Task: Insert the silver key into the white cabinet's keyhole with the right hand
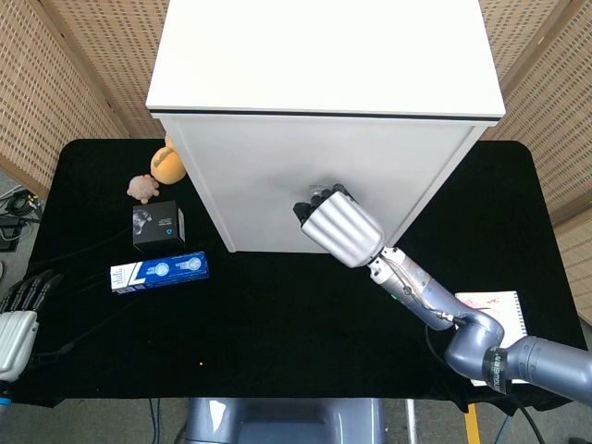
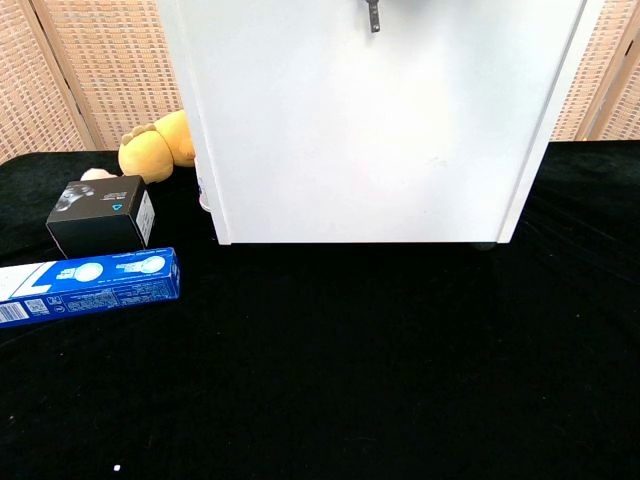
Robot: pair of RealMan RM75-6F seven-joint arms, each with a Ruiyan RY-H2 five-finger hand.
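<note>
The right hand (image 1: 339,227) hangs against the front of the white cabinet (image 1: 314,176) with its fingers curled in; the head view hides what they pinch, but in the chest view a small dark-and-silver piece, seemingly the silver key (image 2: 373,14), hangs at the top edge. With the keyhole hidden behind the hand, the key could meet the panel off-centre or tilted, then skid or twist out of the grip

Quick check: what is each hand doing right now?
Left hand: open, holding nothing.
Right hand: fingers curled against the cabinet, holding what seems to be the silver key.
</note>
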